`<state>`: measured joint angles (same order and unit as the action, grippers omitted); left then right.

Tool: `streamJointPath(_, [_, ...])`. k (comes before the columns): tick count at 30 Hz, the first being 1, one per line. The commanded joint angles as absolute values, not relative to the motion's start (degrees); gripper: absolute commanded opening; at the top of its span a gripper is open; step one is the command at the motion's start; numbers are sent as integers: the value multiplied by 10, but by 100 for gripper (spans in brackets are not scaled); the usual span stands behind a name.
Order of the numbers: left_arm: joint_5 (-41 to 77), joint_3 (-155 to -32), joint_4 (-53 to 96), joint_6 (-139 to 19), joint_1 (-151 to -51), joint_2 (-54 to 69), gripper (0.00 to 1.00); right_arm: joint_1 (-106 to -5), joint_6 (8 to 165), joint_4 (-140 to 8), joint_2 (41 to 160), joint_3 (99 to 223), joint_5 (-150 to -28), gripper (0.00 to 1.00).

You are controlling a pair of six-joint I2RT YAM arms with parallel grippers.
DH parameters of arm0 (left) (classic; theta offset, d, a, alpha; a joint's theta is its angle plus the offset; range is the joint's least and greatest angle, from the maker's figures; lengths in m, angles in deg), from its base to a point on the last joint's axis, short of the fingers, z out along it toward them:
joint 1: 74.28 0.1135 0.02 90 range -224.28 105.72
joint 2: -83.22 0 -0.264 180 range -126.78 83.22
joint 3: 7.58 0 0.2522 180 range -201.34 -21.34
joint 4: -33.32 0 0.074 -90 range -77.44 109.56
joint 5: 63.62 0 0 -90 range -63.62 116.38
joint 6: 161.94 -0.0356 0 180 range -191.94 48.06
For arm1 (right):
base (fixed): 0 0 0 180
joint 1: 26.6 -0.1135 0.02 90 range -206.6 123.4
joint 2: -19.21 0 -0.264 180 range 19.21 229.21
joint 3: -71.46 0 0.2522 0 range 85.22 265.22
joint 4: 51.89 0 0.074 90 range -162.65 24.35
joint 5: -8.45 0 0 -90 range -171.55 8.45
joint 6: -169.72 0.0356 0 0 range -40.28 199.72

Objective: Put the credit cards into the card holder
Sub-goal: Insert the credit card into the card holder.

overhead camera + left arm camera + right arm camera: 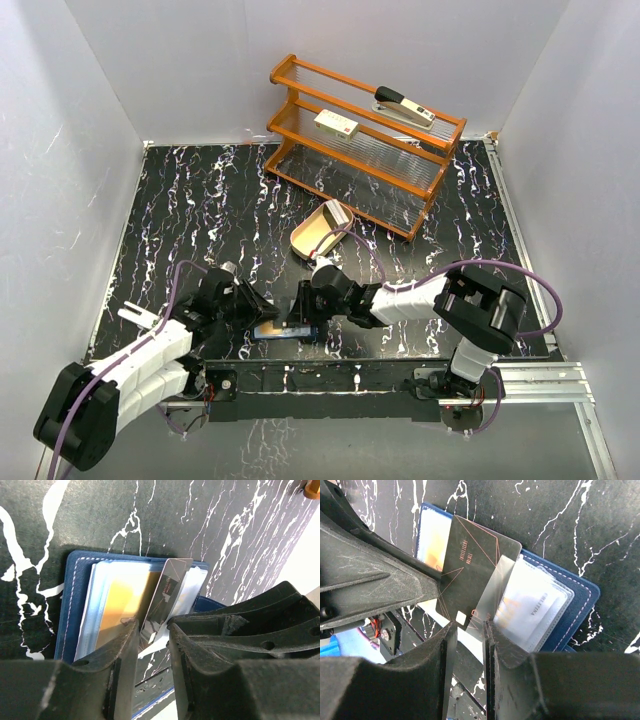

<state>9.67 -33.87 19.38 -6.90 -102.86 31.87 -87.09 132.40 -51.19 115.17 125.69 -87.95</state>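
The navy card holder lies open at the near table edge, its pale blue pockets up; it also shows in the right wrist view. One pocket holds a gold card, another a pale card. A glossy credit card stands on edge over the pockets. My right gripper grips its lower corner with narrow jaws. My left gripper straddles the card's other end, slightly open, its tips on the holder. Another pale card lies at the tan tray.
The tan oval tray sits mid-table behind the grippers. An orange wire rack stands at the back, carrying a cream box with a red label and a black-and-white stapler-like tool. White walls enclose the table.
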Motion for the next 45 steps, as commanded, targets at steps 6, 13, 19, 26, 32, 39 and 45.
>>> streamJointPath(6, [-13,-313,333,-37,-1039,316,21,-876,1318,-538,1167,1237,-877,26])
streamJointPath(13, [-17,-306,336,-35,-1040,332,16,-877,1320,-533,1163,1232,-875,26])
streamJointPath(19, [28,-328,215,-69,-1039,345,4,-877,1318,-539,1152,1228,-868,26])
streamJointPath(26, [89,-368,95,-125,-1040,348,0,-877,1318,-575,1109,1240,-862,28])
streamJointPath(32, [85,-376,88,-149,-1039,321,0,-877,1301,-677,1026,1278,-801,33])
streamJointPath(39, [62,-363,113,-154,-1039,320,0,-876,1298,-760,1013,1296,-719,41])
streamJointPath(45, [47,-354,122,-151,-1040,326,0,-876,1298,-780,1024,1288,-695,44])
